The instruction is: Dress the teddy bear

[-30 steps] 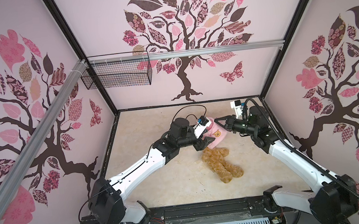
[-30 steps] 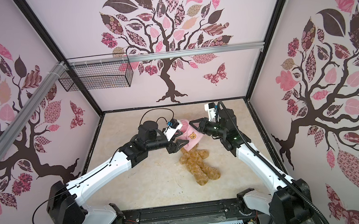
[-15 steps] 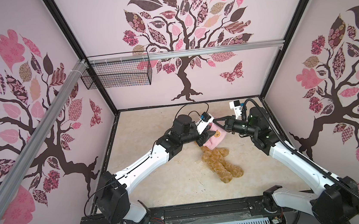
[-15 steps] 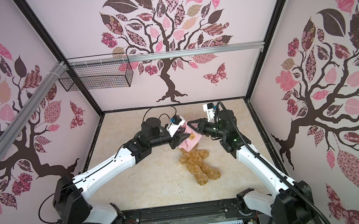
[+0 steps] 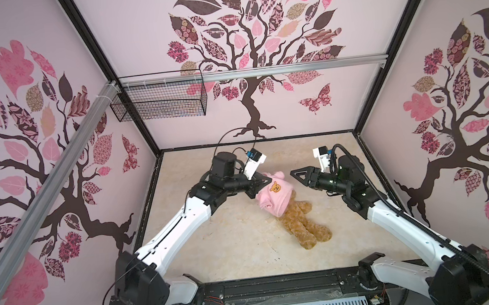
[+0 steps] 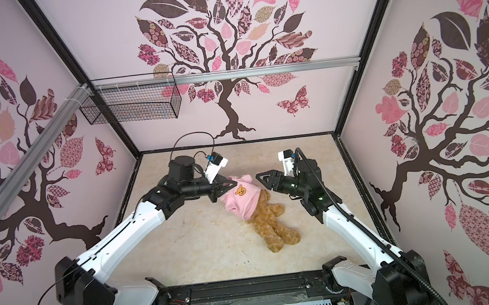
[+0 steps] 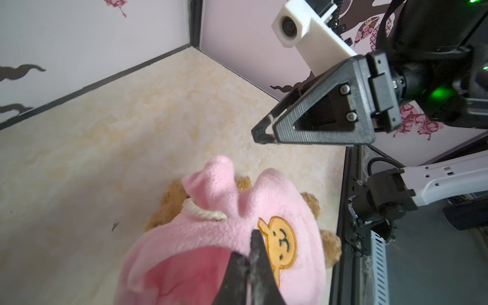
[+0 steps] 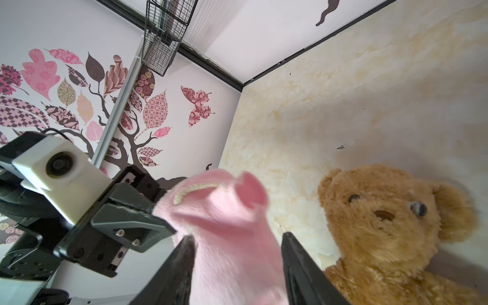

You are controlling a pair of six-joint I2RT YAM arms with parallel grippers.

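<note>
the teddy bear (image 5: 302,222) lies face-up on the bench (image 5: 231,246) near its middle, legs toward the front rail. in both top views the pink shirt (image 5: 273,194) hides its head. the right wrist view shows the face bare beside the held-up cloth. the left gripper (image 5: 266,183) is pressed together, pinching the shirt's edge, which is clearest in the left wrist view. the right gripper (image 5: 292,173) hangs just beside the shirt without touching it, fingers (image 8: 184,264) spread.
</note>
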